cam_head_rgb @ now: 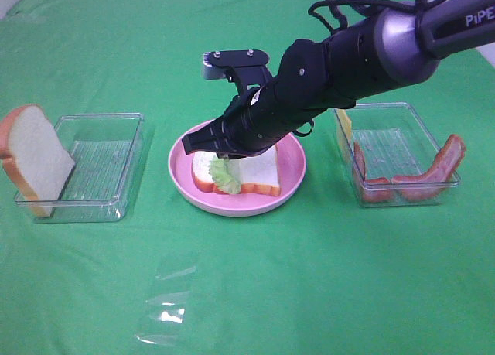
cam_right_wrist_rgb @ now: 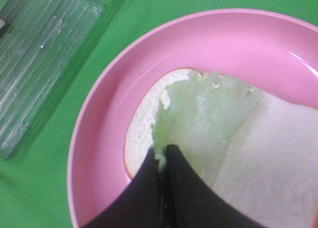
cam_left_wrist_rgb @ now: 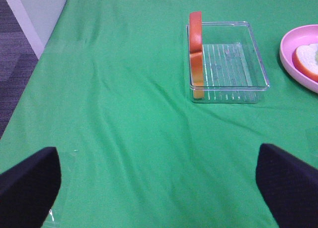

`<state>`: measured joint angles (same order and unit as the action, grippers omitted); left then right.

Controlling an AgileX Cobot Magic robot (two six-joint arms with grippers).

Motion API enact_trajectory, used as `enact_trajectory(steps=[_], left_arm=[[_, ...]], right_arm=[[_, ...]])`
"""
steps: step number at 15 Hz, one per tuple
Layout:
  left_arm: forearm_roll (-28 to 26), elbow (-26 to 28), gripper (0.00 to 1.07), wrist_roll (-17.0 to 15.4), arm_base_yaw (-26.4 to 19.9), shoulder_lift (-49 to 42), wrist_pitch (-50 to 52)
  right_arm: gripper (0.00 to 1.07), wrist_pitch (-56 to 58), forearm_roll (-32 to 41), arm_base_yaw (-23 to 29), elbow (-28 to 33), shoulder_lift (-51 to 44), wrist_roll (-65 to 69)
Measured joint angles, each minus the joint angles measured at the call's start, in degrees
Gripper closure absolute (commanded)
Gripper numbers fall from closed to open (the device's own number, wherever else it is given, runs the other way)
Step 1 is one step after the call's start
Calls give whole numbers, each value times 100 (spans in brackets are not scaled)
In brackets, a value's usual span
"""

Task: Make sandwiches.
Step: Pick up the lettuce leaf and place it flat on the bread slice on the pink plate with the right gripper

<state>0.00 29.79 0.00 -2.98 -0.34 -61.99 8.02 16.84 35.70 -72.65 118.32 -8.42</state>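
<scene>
On a green tablecloth (cam_head_rgb: 247,293) beside grey carpet (cam_left_wrist_rgb: 12,64), the right gripper (cam_right_wrist_rgb: 161,156) pinches a lettuce leaf (cam_right_wrist_rgb: 203,109) on the pink plate (cam_right_wrist_rgb: 109,114); the left gripper (cam_left_wrist_rgb: 158,153) gapes.

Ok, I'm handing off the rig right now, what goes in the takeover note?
Grippers: left gripper open over bare green cloth, holding nothing; right gripper shut on the edge of the lettuce leaf, above the pink plate.
Things: one bread slice lies on the plate with the lettuce on it; second bread slice leans on the left tray; bacon strips and cheese slice in the right tray.
Done: base slice, lettuce laid but not released.
Left: release lettuce, add bacon, cheese, top slice.
</scene>
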Motion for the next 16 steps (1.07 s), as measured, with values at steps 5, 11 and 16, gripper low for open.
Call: enact_trajectory(steps=[5,11,16], left_arm=[[0,0,7,0,0,0,0],[0,0,7,0,0,0,0],[0,0,7,0,0,0,0]], right_arm=[[107,46,-189,-521,0,17,92],[37,149,-172,-527,0,172,149],[8,166,-625,-527,0,-109,149]])
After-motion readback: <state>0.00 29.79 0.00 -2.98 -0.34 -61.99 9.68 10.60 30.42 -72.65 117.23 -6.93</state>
